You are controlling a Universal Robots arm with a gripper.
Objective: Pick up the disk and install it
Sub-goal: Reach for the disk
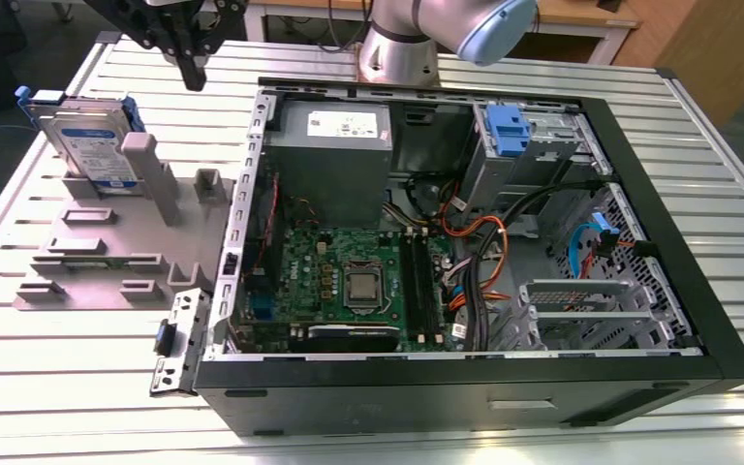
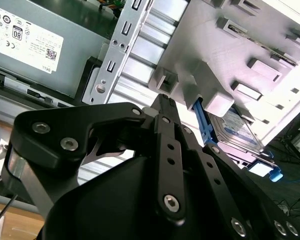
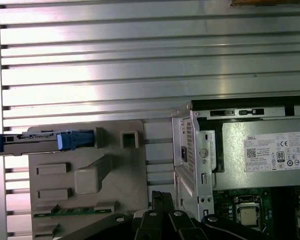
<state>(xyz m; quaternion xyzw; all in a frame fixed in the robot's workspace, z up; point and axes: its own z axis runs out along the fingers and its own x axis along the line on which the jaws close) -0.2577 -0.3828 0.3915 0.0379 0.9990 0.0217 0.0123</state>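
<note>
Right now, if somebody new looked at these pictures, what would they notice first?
Most likely the big open computer case in the middle of the exterior view, with its green motherboard and coloured cables laid bare. Next comes the disk with its blue edge, standing in a grey holder on the exterior view's left. The black gripper hangs above that holder.

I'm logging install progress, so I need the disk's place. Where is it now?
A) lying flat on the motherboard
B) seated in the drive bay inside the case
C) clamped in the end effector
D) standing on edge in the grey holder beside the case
D: the disk stands on edge in the grey holder at the exterior view's left of the computer case, apart from the end effector.
</note>
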